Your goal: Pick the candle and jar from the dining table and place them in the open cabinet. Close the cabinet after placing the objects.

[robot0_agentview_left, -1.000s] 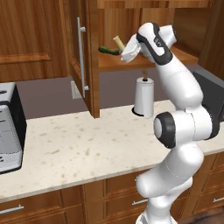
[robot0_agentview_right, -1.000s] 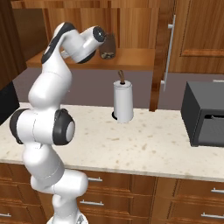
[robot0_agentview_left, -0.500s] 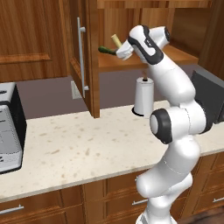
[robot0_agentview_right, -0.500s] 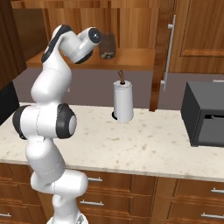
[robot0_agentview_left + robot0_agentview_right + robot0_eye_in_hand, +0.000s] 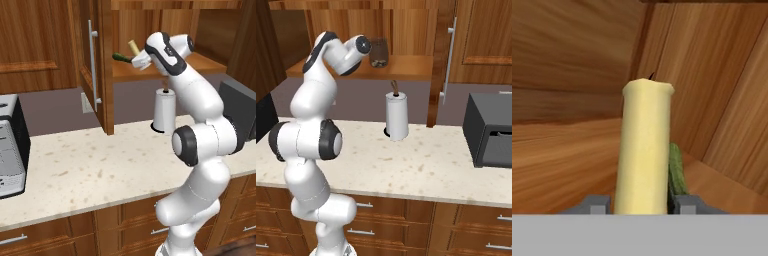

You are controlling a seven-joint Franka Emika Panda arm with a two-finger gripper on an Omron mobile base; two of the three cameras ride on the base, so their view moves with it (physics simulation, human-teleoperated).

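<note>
The wall cabinet (image 5: 150,30) stands open, its warm brown panelled door (image 5: 97,65) swung out with the long silver bar handle (image 5: 93,67) facing the room. On its wooden shelf (image 5: 406,67) sits a squat, glassy-looking jar (image 5: 377,52), well back from the edge in the right base view. Just inside the opening, the candle (image 5: 134,48) pokes up pale yellow and tilted, with a dark green stub (image 5: 121,57) lying beside it at the claw.

The white arm rises from the floor in front of the counter, bends at a dark elbow joint and reaches up and back, so the gripper (image 5: 136,59) is at shelf height inside the cupboard mouth. Seen along the hand, the claw (image 5: 642,202) is clamped on the candle (image 5: 643,150): the two grey fingertips (image 5: 597,204) sit tight against either side of the smooth, waxy cylinder, whose dark wick shows at the top. The green thing (image 5: 677,172) rests just behind it against the right fingertip.

Below, a cream speckled stone counter (image 5: 100,165) carries a tall white paper-towel roll (image 5: 164,111) on a round base, under the open shelf. A dark boxy appliance (image 5: 491,130) stands at the counter's right end.
</note>
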